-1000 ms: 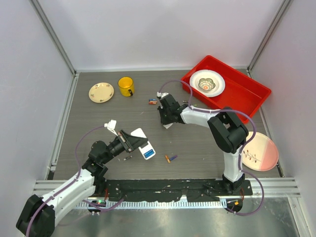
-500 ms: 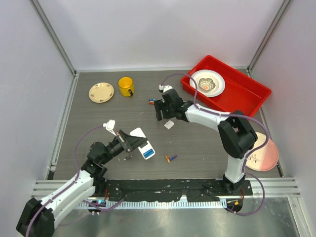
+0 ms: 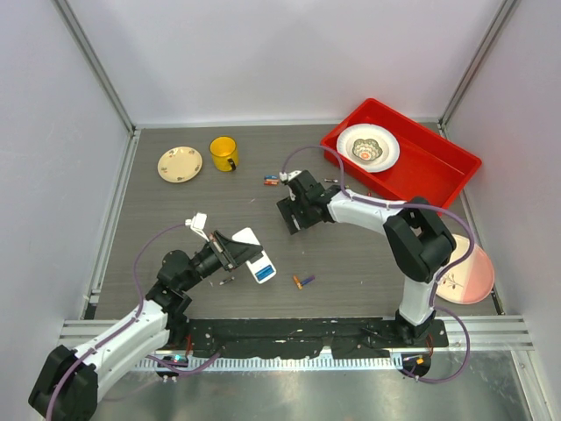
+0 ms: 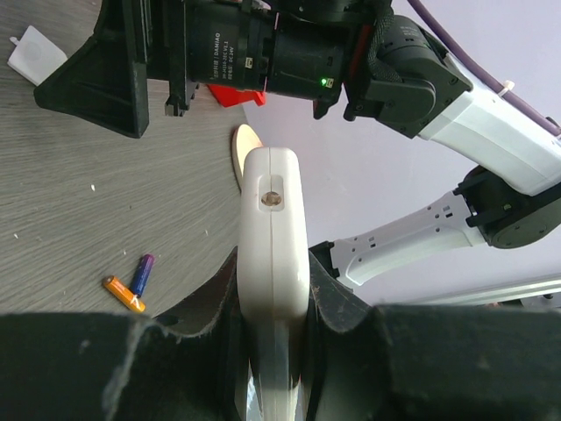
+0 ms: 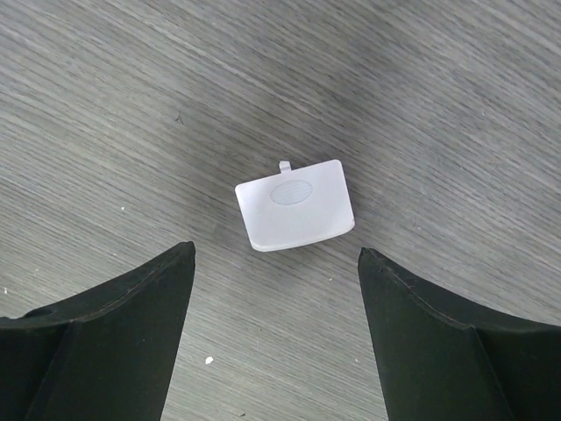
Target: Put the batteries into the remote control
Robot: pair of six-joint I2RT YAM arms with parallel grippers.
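text: "DAMIAO" | on: black motor housing (image 4: 230,44) | rest: unreadable small print

2 robot arms (image 3: 131,329) reach over 1 grey table (image 3: 351,263). On it are 1 red tray (image 3: 438,167) holding 1 white bowl (image 3: 367,147), and 2 plates, 1 cream (image 3: 180,164) at the far left and 1 pink and cream (image 3: 463,269) at the right. There is also 1 yellow mug (image 3: 223,153), 1 white remote control (image 4: 272,237) and 1 small white square cover (image 5: 295,203). 2 batteries (image 3: 303,281), 1 orange and 1 purple, lie together. A further cluster (image 3: 271,181) near the mug is too small to count.
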